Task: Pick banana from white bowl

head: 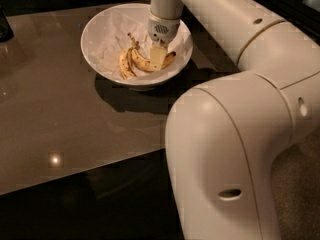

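The white bowl (pixel 100 29) stands on the brown table, lined with crumpled white paper. The curved, speckled yellow banana (pixel 140 63) lies in it, its dark stem pointing up to the left and its other end showing right of the gripper. Another banana lies beside it on the left. My gripper (pixel 157 59) reaches down into the bowl from above. Its pale front finger (pixel 157 55) crosses the banana's middle and the jaws are closed on it.
The glossy brown table (pixel 60 119) runs left and forward from the bowl, with its front edge near the bottom left. A dark object (pixel 5 26) stands at the far left edge. My bulky white arm (pixel 235 134) fills the right side.
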Motion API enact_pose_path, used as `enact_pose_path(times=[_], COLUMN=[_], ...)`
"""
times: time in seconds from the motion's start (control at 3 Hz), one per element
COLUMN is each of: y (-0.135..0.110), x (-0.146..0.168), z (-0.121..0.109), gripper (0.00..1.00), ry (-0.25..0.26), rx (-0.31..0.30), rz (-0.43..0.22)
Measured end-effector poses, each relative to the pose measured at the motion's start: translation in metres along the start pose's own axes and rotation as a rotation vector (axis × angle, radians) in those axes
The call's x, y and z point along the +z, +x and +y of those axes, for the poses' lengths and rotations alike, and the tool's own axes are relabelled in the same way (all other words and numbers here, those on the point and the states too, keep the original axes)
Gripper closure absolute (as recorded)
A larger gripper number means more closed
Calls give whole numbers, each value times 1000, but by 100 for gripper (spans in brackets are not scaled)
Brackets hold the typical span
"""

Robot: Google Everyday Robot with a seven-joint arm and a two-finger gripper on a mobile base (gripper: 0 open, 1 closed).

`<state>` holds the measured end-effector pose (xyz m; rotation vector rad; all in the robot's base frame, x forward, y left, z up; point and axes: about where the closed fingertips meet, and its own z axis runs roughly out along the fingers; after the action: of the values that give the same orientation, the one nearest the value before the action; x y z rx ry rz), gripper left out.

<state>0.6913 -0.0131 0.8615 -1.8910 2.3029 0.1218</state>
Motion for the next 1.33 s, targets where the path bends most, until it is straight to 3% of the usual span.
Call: enact_pose_path(times=[0.67,1.0,1.33], y=[15,21,20], x=[-52,-80,-82], z=[26,44,43], gripper=[100,100,100], ry=[102,133,136], rx=[-57,-109,-111], rz=[-98,-155,-166])
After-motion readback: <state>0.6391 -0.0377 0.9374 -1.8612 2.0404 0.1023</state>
